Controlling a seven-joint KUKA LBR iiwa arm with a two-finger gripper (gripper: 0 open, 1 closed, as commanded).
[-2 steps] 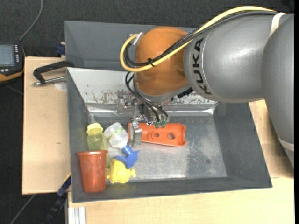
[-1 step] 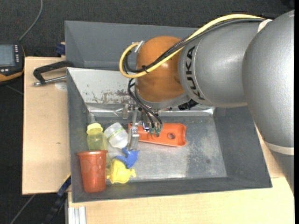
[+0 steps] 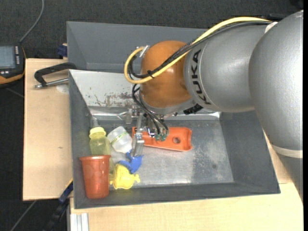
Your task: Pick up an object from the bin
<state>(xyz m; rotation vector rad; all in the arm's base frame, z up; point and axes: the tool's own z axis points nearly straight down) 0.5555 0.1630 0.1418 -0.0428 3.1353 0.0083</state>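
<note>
Hovering over left end of one flat orange bracket (image 3: 174, 140), centre of bin (image 3: 211, 162): gripper (image 3: 139, 142), grip state impossible to tell. One each: yellow bottle (image 3: 98, 142), clear bottle (image 3: 119, 138), red cup (image 3: 95, 176), blue scrap (image 3: 134, 163), yellow toy (image 3: 122, 178). Bracket end hidden.

A robotics lab: a KUKA arm (image 3: 231, 73) trailing cables (image 3: 226, 25) hangs over a grey metal bin (image 3: 216, 160)
</note>
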